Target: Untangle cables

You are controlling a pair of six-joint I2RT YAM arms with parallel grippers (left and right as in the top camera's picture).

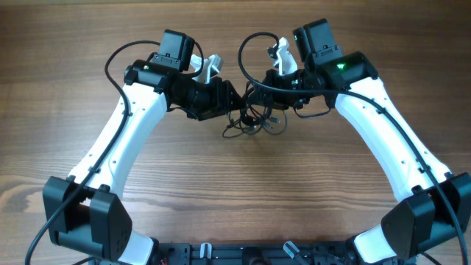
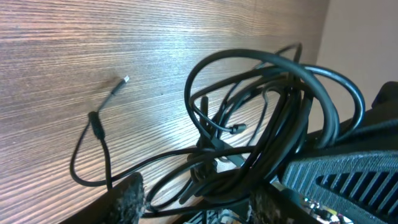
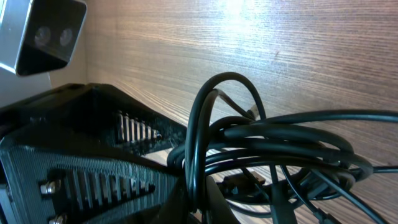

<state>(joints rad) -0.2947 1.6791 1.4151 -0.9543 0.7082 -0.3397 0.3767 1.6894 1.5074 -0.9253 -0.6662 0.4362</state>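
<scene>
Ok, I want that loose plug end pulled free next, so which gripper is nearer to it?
Left. The plug end lies just ahead of the left gripper, on its side of the tangle; the right gripper is holding the tangle.

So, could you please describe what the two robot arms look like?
The left arm and right arm have white shells with black joints and thick black cables alongside. The right one shows a small green light near its wrist.
</scene>
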